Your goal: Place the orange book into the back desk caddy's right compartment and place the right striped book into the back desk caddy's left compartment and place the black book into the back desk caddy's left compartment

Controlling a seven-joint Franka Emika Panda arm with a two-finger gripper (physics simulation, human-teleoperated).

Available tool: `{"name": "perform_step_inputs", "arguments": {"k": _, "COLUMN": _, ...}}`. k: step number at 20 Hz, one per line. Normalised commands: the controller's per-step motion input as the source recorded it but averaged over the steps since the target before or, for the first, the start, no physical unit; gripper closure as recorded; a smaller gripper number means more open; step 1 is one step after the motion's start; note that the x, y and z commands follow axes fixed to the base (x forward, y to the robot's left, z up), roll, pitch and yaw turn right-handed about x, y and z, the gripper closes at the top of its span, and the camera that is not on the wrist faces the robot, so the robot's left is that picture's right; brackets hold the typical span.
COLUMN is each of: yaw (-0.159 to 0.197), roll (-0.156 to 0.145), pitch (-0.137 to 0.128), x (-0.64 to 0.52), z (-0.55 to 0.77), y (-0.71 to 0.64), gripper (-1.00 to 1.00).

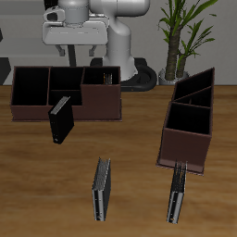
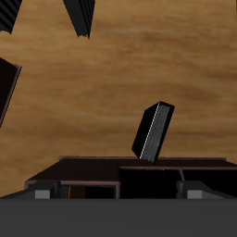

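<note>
The back desk caddy (image 1: 28,111) (image 2: 102,169) stands toward the table's back. The orange book (image 1: 100,80) sits in the caddy's right compartment. Outside the caddy, the black book (image 1: 60,120) (image 2: 153,132) stands upright on the table, just in front of the front wall. Nearer the front edge, the right striped book (image 1: 102,190) (image 2: 83,14) lies on the wood. My gripper (image 1: 78,54) (image 2: 118,193) hangs open above the caddy's back part, with nothing between its fingers.
A second striped book (image 1: 176,194) (image 2: 9,9) lies near the front edge, and the right one lies just before another brown caddy (image 1: 190,125) (image 2: 7,88) with a slanted divider. A potted plant (image 1: 180,37) stands behind the table.
</note>
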Motion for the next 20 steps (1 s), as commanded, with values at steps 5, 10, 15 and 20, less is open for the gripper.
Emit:
{"name": "perform_step_inputs", "arguments": {"k": 5, "yaw": -0.064, "roll": -0.047, "pitch": -0.030, "x": 0.65, "z": 0.24, "y": -0.09, "gripper": -1.00}}
{"name": "perform_step_inputs", "arguments": {"k": 10, "yaw": -0.022, "roll": -0.013, "pitch": -0.013, "x": 0.71, "z": 0.19, "y": 0.32, "gripper": -1.00}}
{"name": "perform_step_inputs", "arguments": {"k": 15, "yaw": 0.002, "roll": -0.025, "pitch": -0.044, "x": 0.59, "z": 0.21, "y": 0.23, "gripper": -1.00}}
{"name": "perform_step_inputs", "arguments": {"k": 20, "yaw": -0.067, "roll": -0.020, "pitch": 0.000, "x": 0.62, "z": 0.15, "y": -0.01, "gripper": -1.00}}
